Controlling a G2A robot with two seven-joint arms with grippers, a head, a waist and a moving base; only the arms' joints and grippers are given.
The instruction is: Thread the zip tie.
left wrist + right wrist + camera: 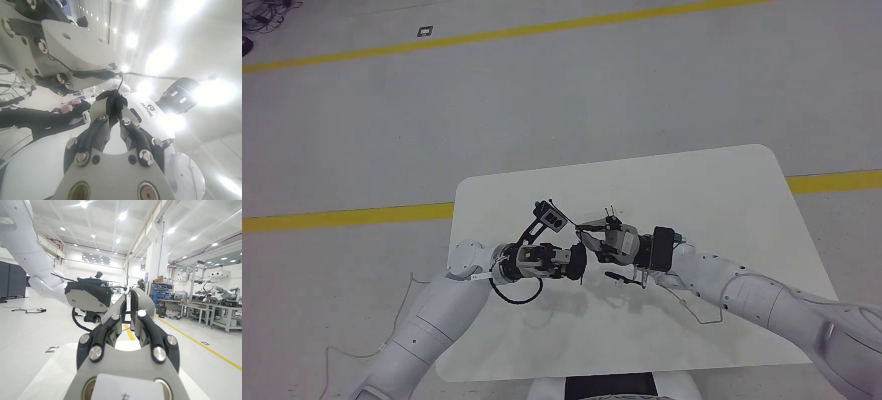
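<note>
Left wrist view: left claw [113,98] closed tight on one zip tie [121,73], right claw [113,70] close beside it, both above the table [722,190]. Likely risk: springy strap bends, tip misses the head.

Two grippers are counted: the left gripper [115,96] and the right gripper [128,298], and two fingers are seen on each. Two zip ties are counted. One white tabletop [722,190] is seen, and two yellow floor lines [542,33] are counted.
</note>
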